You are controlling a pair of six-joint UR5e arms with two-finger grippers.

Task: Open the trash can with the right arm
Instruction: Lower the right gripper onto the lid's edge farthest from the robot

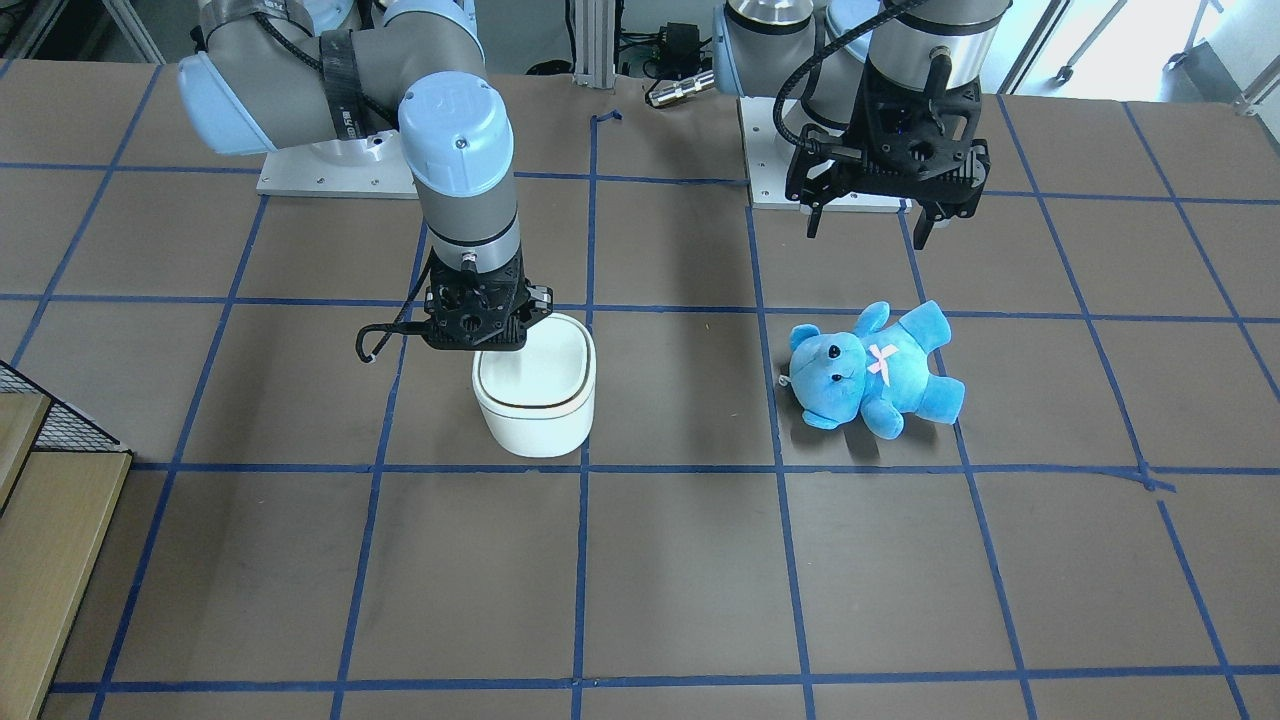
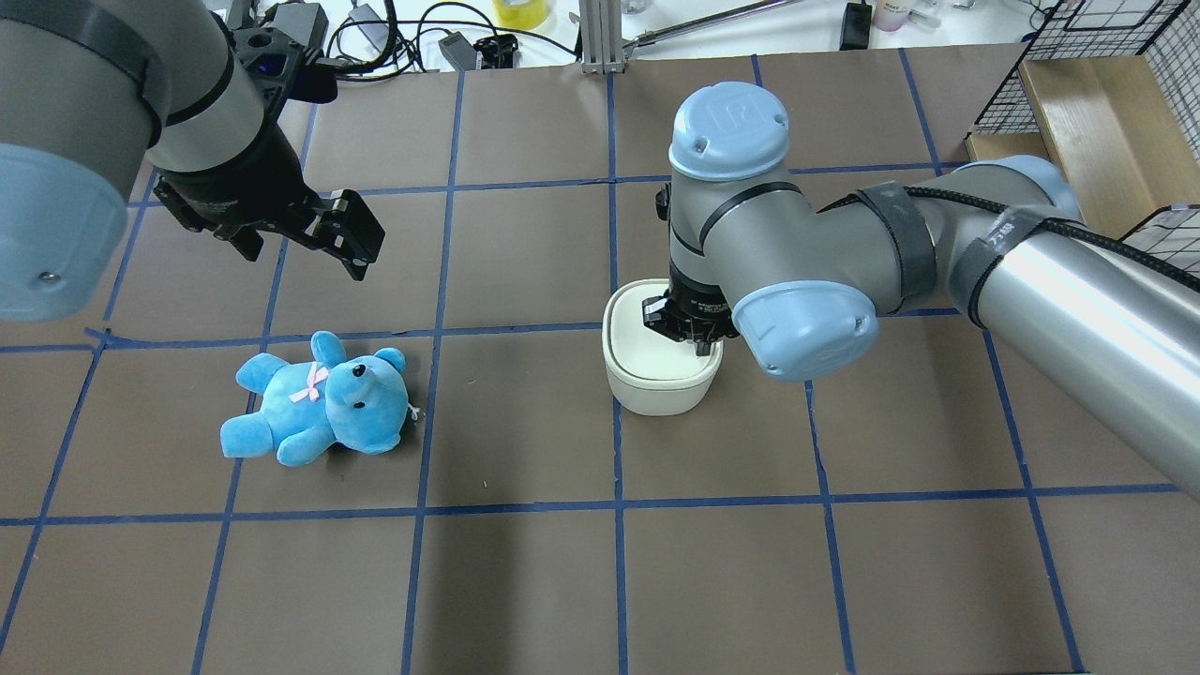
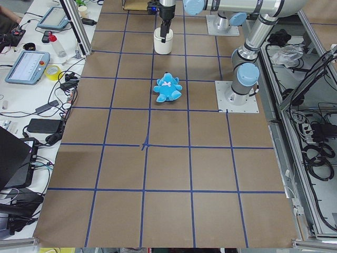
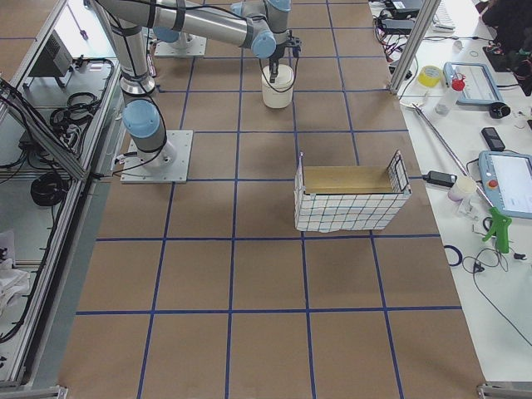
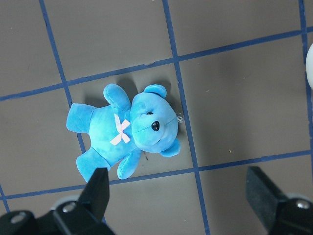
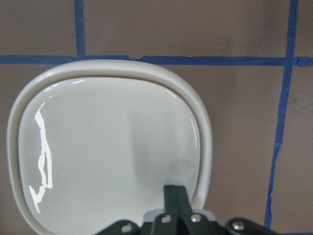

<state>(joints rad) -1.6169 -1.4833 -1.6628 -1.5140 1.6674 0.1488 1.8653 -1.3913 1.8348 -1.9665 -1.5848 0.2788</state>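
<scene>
The white trash can stands mid-table with its glossy lid down; it also shows in the overhead view and fills the right wrist view. My right gripper hangs straight down over the can's edge nearest the robot. It is shut, with its fingertips together at the lid's rim. My left gripper is open and empty, hovering above the blue teddy bear.
The teddy bear lies on its back about two grid squares from the can. A wire basket holding a wooden box stands at the table's edge beyond the right arm. Cables and devices lie along the far edge.
</scene>
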